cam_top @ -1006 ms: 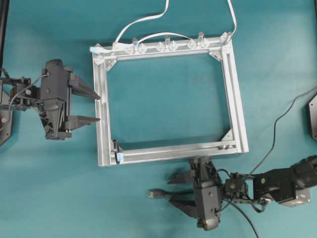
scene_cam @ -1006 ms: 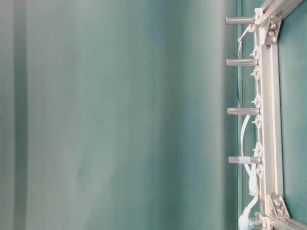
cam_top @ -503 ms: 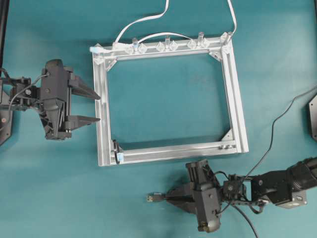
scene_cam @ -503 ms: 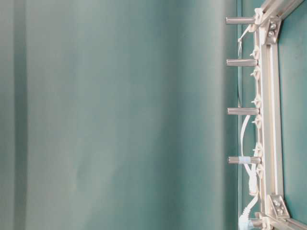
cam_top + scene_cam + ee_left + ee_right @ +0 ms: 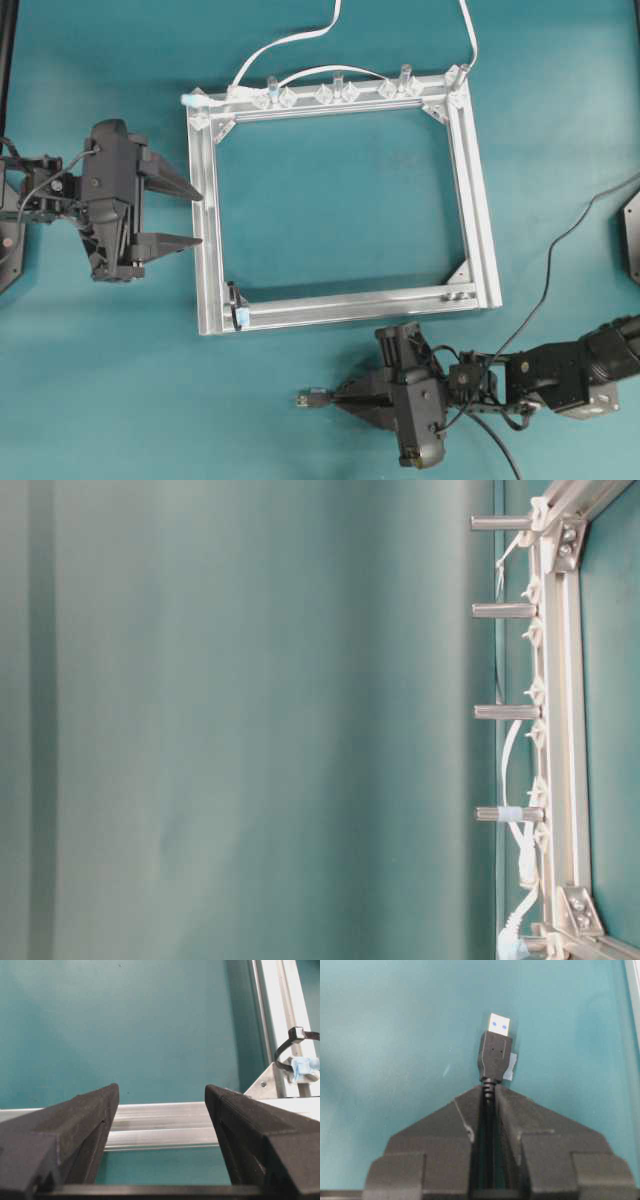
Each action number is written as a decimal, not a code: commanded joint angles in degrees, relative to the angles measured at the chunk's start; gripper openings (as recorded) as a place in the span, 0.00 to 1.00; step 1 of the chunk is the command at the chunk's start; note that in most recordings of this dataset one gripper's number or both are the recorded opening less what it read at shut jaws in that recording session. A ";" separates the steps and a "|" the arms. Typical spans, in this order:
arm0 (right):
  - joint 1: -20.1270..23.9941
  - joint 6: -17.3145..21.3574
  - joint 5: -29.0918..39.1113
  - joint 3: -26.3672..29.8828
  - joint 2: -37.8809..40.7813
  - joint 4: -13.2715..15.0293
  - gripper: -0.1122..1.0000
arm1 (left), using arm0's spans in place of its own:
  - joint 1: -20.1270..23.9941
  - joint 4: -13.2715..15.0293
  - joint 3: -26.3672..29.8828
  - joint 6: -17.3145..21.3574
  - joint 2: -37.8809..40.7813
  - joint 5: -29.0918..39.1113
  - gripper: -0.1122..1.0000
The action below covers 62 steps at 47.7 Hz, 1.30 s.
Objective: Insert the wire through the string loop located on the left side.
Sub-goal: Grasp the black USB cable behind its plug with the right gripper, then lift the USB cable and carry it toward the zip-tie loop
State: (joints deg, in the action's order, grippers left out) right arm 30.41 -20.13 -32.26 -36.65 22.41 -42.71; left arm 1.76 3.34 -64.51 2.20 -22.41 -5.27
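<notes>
The wire's dark USB plug point(image 5: 308, 398) lies low over the teal table in front of the aluminium frame point(image 5: 478, 200). My right gripper point(image 5: 338, 398) is shut on the wire just behind the plug. In the right wrist view the plug point(image 5: 495, 1055) sticks out past the closed fingertips point(image 5: 470, 1105). The string loop point(image 5: 236, 300) sits at the frame's front-left corner. The left wrist view shows it as a thin dark loop point(image 5: 286, 1052) with a pale blue tab point(image 5: 302, 1066). My left gripper point(image 5: 198, 218) stands open beside the frame's left rail point(image 5: 160, 1125), holding nothing.
A white flat cable point(image 5: 290, 42) runs through clear clips point(image 5: 335, 92) along the frame's far rail. Metal posts point(image 5: 505, 712) stand on that rail in the table-level view. A black cable point(image 5: 560, 250) trails from the right arm toward the right edge.
My right gripper has closed on the wire behind the plug, and the plug has shifted slightly left. The left arm has not moved.
</notes>
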 commanded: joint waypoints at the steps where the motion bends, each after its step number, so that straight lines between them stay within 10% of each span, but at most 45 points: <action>1: -0.35 -0.09 0.09 0.53 -2.02 -0.18 0.19 | -0.26 0.09 1.05 -0.44 -0.44 -0.18 0.79; 62: -4.39 -9.32 8.96 0.18 -15.38 -0.18 0.19 | -0.26 0.09 1.76 -1.23 -0.53 -0.18 0.79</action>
State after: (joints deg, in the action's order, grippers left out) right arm 26.02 -29.36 -23.38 -37.09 9.23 -42.98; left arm 1.67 3.34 -64.07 1.76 -22.50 -5.19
